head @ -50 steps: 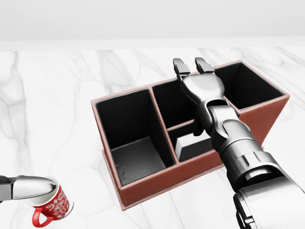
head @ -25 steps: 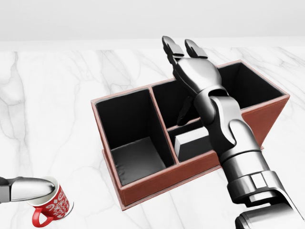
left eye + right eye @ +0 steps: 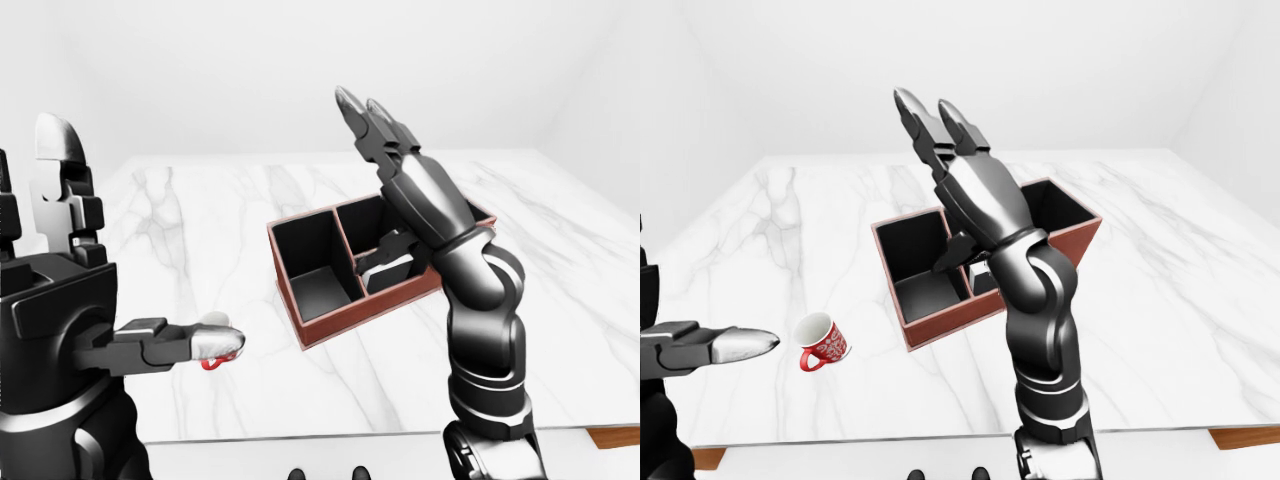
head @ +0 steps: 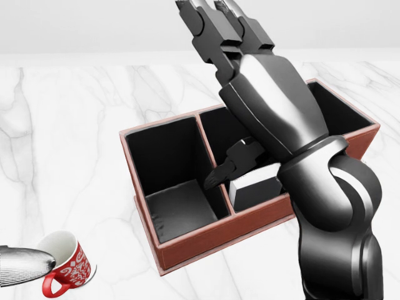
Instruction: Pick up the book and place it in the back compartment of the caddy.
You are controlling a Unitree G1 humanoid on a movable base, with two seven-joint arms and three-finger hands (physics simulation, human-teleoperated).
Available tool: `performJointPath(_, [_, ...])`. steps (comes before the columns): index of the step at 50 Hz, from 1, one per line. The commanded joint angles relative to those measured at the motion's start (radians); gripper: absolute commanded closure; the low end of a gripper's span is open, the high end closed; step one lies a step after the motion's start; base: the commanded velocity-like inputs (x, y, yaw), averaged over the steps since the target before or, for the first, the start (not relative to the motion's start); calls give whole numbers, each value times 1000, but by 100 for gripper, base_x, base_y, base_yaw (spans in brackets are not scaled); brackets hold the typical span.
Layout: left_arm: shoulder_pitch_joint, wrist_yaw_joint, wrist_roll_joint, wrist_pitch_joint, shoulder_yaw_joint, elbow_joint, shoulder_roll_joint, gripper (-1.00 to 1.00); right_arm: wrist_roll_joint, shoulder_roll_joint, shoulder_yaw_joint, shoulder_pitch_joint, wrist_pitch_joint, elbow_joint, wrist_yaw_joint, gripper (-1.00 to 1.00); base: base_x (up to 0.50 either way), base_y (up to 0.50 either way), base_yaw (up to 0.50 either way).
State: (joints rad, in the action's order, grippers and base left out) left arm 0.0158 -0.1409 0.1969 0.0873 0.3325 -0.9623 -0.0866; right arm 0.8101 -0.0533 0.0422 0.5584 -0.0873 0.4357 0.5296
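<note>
1. The left hand (image 3: 735,344) is low down, to the left of the caddy (image 4: 206,240) in the right-eye view. I cannot tell how far its fingers are open. It holds nothing.
2. A red mug (image 3: 821,342) with white marks stands on the white marble worktop (image 4: 69,137). It is left of the caddy and a bit nearer to the robot. The left hand's tip is just beside it.
3. The caddy is a brown box with black walls inside. It has a big part on the left, a long part at the top right, and two small parts in the middle.
4. The book (image 4: 253,183) is grey and white. It sits in the small middle part nearest the bottom of the head view.
5. The right hand (image 3: 940,135) is lifted high above the caddy. Its fingers (image 3: 352,108) are stretched out and spread apart, holding nothing.
</note>
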Motion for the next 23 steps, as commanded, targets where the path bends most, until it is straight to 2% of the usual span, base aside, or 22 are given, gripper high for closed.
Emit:
performJointPath(1, [6, 12, 34, 0, 38, -68, -5, -100, -24, 55, 46, -121, 0, 483, 169, -100, 0, 0, 0])
performJointPath(4, [10, 22, 51, 0, 54, -84, -12, -100, 7, 54, 58, -129, 0, 588, 169, -100, 0, 0, 0])
performJointPath(5, [11, 32, 53, 0, 56, -85, -18, -100, 16, 73, 54, -125, 0, 605, 169, -100, 0, 0, 0])
performJointPath(9, [10, 88, 144, 0, 80, -85, -58, -100, 81, 235, -52, -85, 0, 611, 169, -100, 0, 0, 0])
performJointPath(11, [8, 122, 192, 0, 88, -85, -82, -100, 138, 344, -113, -34, 0, 612, 169, -100, 0, 0, 0])
performJointPath(13, [0, 148, 225, 0, 89, -85, -101, -100, 173, 402, -150, -8, 0, 612, 169, -100, 0, 0, 0])
performJointPath(18, [-18, 215, 321, 0, 100, -85, -153, -100, 211, 402, -228, 55, 0, 612, 169, -100, 0, 0, 0])
performJointPath(23, [-36, 280, 407, 0, 107, -85, -208, -100, 245, 402, -247, 97, 0, 612, 169, -100, 0, 0, 0])
